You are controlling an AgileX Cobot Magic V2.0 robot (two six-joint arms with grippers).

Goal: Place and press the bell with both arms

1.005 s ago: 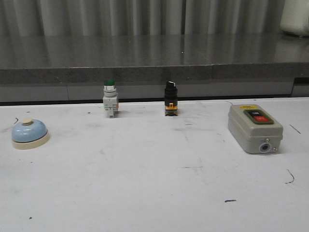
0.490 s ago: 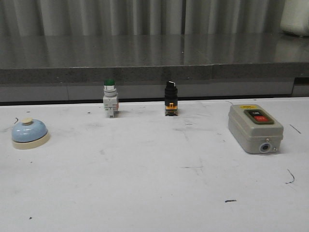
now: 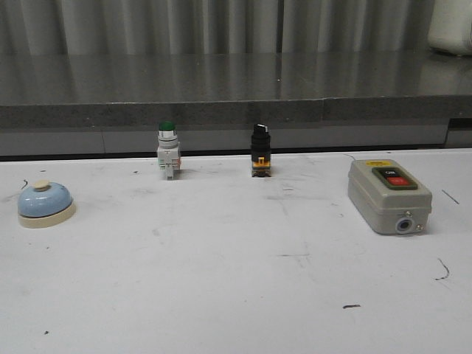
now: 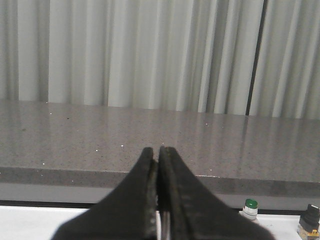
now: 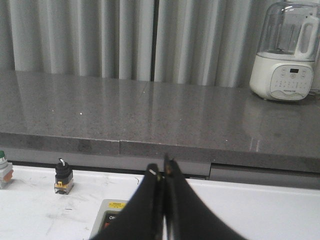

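Your left gripper (image 4: 158, 152) points level at a grey speckled counter (image 4: 150, 137), its 2 dark fingers (image 4: 145, 190) pressed together with nothing between them. Behind the counter hangs a pale pleated curtain (image 4: 150, 50). Low beside the fingers you see a strip of white table (image 4: 30, 219) — on it a green-capped push button (image 4: 250, 207) and, at the frame's edge, a black-knobbed switch (image 4: 310, 220).

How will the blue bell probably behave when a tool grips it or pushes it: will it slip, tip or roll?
The bell sits low on a wide cream base ring, so it will probably slide on the white table rather than tip or roll. Its smooth dome may be slippery for tool pads; the base ring or the small knob looks like a surer hold. It looks rigid, not soft.
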